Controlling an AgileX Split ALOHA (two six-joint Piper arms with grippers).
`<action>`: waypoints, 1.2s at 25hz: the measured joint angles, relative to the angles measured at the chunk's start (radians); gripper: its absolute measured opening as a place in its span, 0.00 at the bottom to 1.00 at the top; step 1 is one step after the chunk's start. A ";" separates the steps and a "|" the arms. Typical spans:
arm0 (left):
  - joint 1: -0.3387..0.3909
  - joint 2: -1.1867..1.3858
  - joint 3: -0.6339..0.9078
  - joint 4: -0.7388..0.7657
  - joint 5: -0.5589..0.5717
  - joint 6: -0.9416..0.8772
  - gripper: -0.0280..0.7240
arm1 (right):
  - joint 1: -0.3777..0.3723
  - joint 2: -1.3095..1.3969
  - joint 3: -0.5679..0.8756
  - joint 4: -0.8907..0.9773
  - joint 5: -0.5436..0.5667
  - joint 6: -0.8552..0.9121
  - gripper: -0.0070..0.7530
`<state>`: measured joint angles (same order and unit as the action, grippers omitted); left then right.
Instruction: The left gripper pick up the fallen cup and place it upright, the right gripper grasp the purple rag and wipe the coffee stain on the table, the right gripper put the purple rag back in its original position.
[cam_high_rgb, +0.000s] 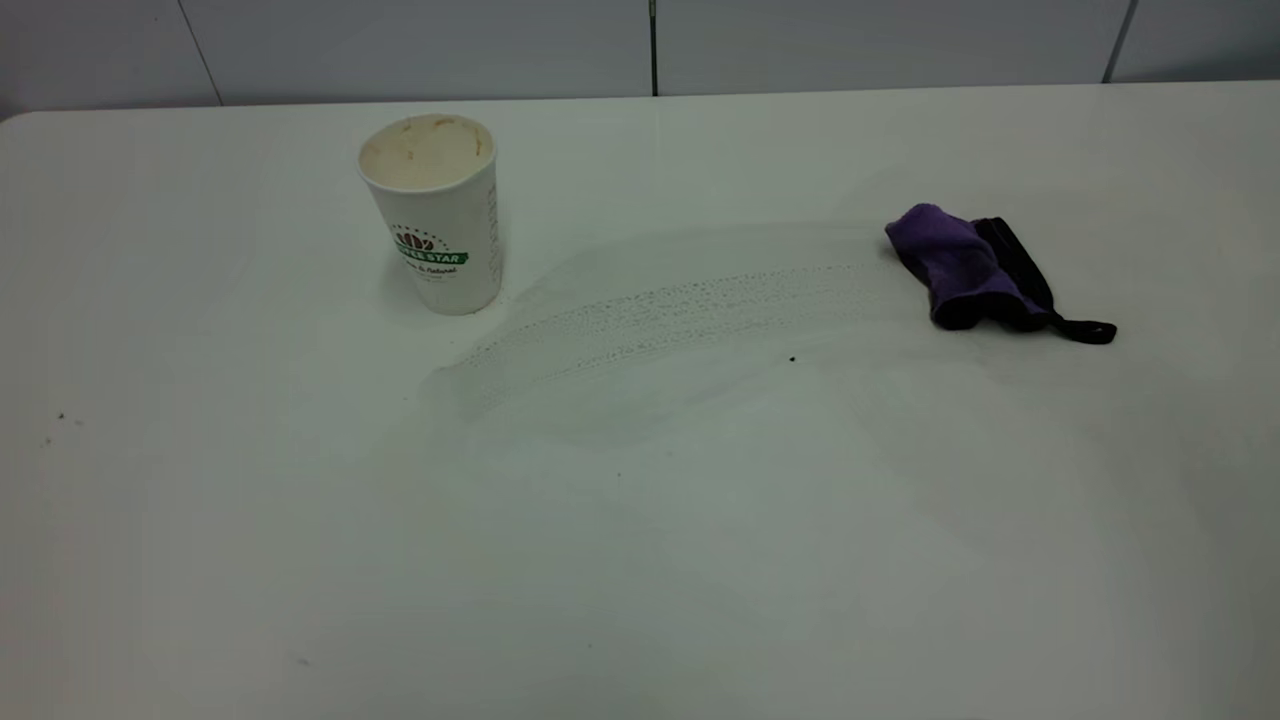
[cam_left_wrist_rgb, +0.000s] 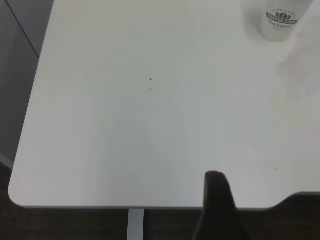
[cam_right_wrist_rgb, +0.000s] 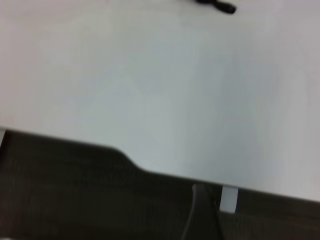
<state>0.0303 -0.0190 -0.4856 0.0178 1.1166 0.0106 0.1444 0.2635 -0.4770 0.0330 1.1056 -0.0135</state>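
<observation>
On the table (cam_high_rgb: 300, 560), seen from the exterior camera:

Cup: the cup (cam_high_rgb: 435, 212) stands upright toward the far left, mouth up, green banner logo facing the camera; the cream inside carries brownish smears; in the left wrist view the cup (cam_left_wrist_rgb: 280, 22) sits at the frame's edge, only its lower part with the logo in sight.

Purple rag: the purple rag (cam_high_rgb: 968, 268) lies bunched at the far right, well apart from the cup; its black edging is folded over the right side, and a thin black loop trails off toward the right, flat on the surface; the right wrist view catches only that loop's end.

Coffee stain: no dark blot shows; a pale, streaky, beaded smear (cam_high_rgb: 660, 320) arcs from just beside the cup's base across to the rag.

Specks: one tiny dark speck (cam_high_rgb: 792, 359) lies just in front of the smear; a few more sit near the left edge.

Left gripper: the left gripper (cam_left_wrist_rgb: 218, 207) hangs over the table's near edge, far from the cup; only one dark finger shows, so spread or pressed together, I cannot tell.

Right gripper: the right gripper (cam_right_wrist_rgb: 202, 212) is beyond the table's edge, over the dark floor, far from the rag; a single dim finger shows; its state I cannot tell.
</observation>
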 joint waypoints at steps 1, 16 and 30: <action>0.000 0.000 0.000 0.000 0.000 0.000 0.75 | -0.027 -0.027 0.000 0.000 0.000 0.000 0.82; 0.000 0.000 0.000 0.000 0.000 0.000 0.75 | -0.166 -0.279 0.000 -0.004 0.009 -0.004 0.76; 0.000 0.000 0.000 0.000 0.000 0.000 0.75 | -0.166 -0.279 0.000 -0.004 0.010 -0.006 0.76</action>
<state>0.0303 -0.0190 -0.4856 0.0178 1.1166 0.0106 -0.0213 -0.0159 -0.4770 0.0295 1.1158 -0.0197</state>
